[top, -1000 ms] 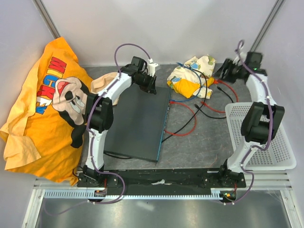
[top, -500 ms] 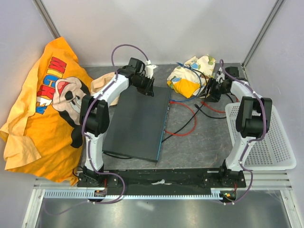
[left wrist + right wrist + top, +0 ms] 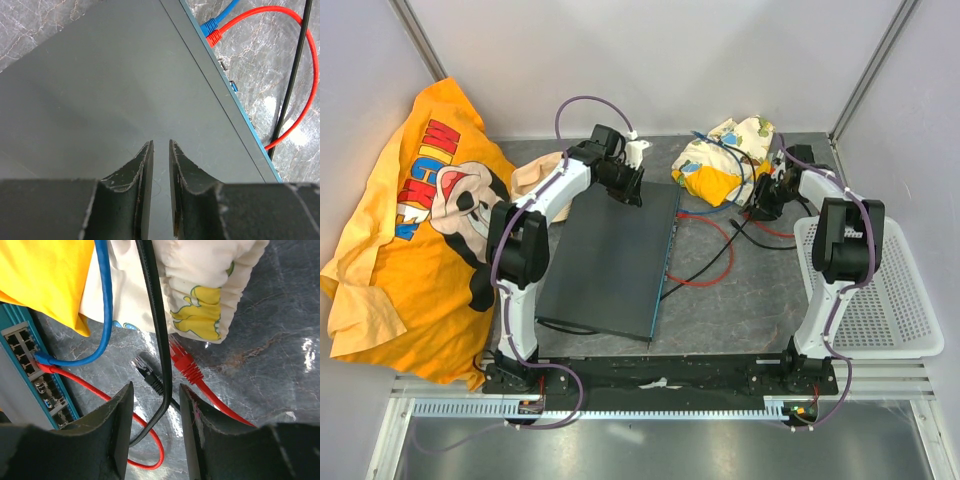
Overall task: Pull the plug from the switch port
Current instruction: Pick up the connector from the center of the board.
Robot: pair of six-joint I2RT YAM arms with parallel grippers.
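Switch (image 3: 610, 255), a flat dark grey box, lying on the grey table (image 3: 750, 300) between the two arms, closer to the left one, with the thin teal edge (image 3: 235, 95) turned to the right. Seated side by side in ports near the far end of that edge: blue plug (image 3: 42, 359) and red plug (image 3: 48, 368), touching each other.

Left gripper (image 3: 160, 145) low over the far part of the switch top, fingers only a little apart, a thin slit between them and nothing in it. The tips do not touch the lid.

Right gripper (image 3: 156, 390) over the table to the right of the switch, among the cables. Jaws spread, with black cable (image 3: 162, 355) running through the gap but not pinched. Just beyond the fingers, lying on the table: loose black plug (image 3: 144, 369) and loose red plug (image 3: 184, 362), both out of any port. Behind them a white cloth with yellow print (image 3: 210, 285). Blue cable (image 3: 102, 300) leading from the blue plug up across this cloth.

At the left side of the table, large orange shirt (image 3: 410, 230). At the right side, white mesh basket (image 3: 890, 300), just beside the right arm.
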